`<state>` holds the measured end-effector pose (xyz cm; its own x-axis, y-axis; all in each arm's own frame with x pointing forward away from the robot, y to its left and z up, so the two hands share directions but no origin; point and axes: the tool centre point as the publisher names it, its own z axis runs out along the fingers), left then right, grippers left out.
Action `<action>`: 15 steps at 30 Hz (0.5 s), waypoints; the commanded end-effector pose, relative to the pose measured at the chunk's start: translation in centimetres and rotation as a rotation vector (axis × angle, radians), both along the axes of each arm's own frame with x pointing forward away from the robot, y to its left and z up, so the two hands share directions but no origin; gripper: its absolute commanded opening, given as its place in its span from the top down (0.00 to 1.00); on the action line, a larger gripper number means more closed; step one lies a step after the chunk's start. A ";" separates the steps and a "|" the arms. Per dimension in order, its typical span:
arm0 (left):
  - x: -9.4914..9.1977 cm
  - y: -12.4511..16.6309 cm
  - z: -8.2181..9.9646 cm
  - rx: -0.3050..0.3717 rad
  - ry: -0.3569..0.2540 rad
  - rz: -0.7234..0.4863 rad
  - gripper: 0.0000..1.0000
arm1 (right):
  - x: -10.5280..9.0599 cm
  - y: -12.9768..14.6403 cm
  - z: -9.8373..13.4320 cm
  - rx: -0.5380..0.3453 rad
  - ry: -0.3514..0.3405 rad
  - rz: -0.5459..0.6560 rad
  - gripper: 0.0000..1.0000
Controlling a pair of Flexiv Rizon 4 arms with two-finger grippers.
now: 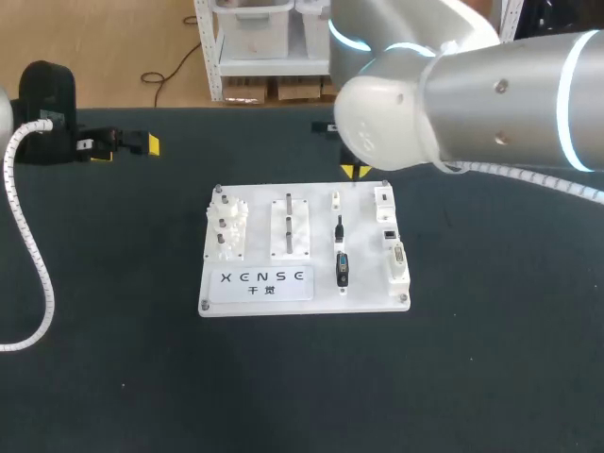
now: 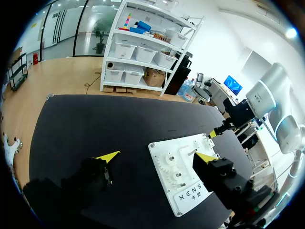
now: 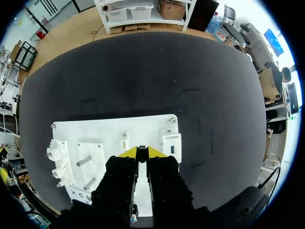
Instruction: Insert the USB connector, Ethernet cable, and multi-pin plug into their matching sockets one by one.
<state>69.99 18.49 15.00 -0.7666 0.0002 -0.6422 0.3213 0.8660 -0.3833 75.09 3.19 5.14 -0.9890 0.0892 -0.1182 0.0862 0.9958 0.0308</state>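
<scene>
Board (image 1: 260, 283): flat white plastic, matte black tabletop (image 1: 472, 359) | my left gripper (image 2: 159, 155): jaws wide, empty | my right gripper (image 3: 141, 151): jaws pinched on a small part

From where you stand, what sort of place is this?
Probably a robotics test bench: a black matte table, a white rectangular plastic board with sockets and gears, and my grey right arm.
</scene>
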 end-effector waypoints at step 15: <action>0.0 0.0 0.0 0.000 0.000 0.000 0.00 | -1.6 -3.9 -1.1 -0.039 -0.026 -0.034 1.00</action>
<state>69.99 18.50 15.00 -0.7666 0.0002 -0.6422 0.3213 0.8660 -0.3833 73.87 -0.55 4.12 -0.9847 0.1152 -0.1310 0.1169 0.9931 -0.0058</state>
